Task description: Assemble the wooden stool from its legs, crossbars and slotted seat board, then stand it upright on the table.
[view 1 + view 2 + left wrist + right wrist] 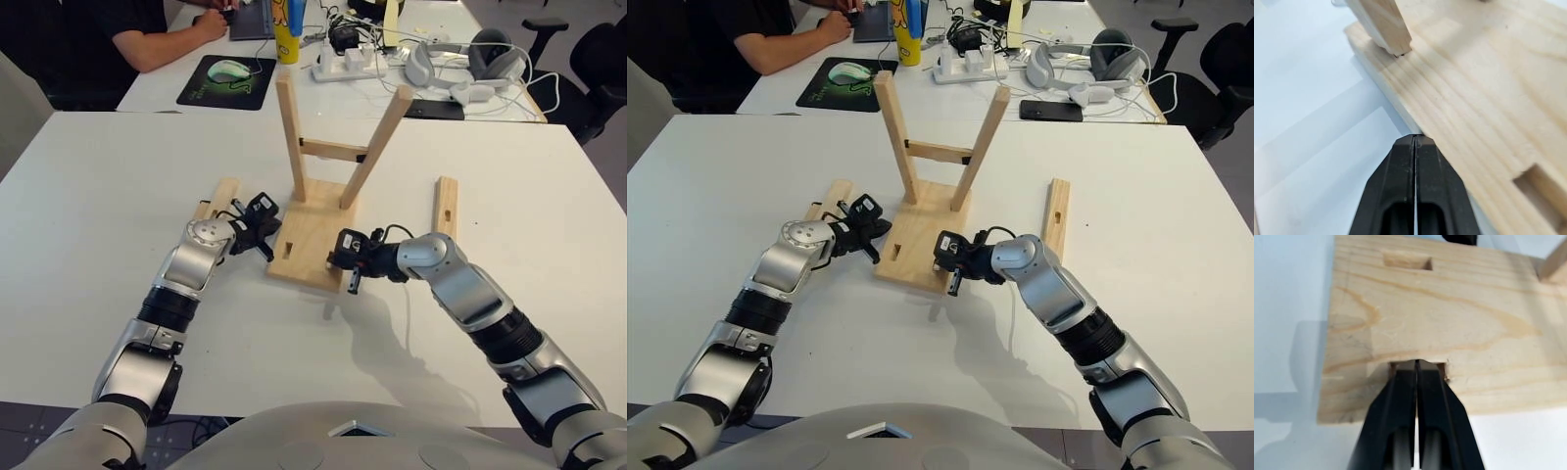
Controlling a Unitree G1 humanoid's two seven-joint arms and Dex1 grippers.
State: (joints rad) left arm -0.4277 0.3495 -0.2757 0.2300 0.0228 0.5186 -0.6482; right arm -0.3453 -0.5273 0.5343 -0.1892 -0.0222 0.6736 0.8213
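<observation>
The slotted seat board (309,240) lies flat mid-table. Two legs (291,127) stand up from its far end, joined by a crossbar (331,150). One loose leg (446,206) lies to the board's right, another (221,194) to its left, behind my left gripper. My left gripper (266,250) is shut, its tips (1414,138) against the board's left edge (1400,115). My right gripper (340,259) is shut too, with its tips (1417,364) sitting in a notch in the board's right edge (1415,345). An open slot (1407,260) shows across the board.
Behind the table stands a second desk with a mouse pad (227,82), a yellow cup (286,41), a power strip (348,65), headphones (460,59) and a phone (434,109). A person sits at its far left. The white table (118,196) has free room on both sides.
</observation>
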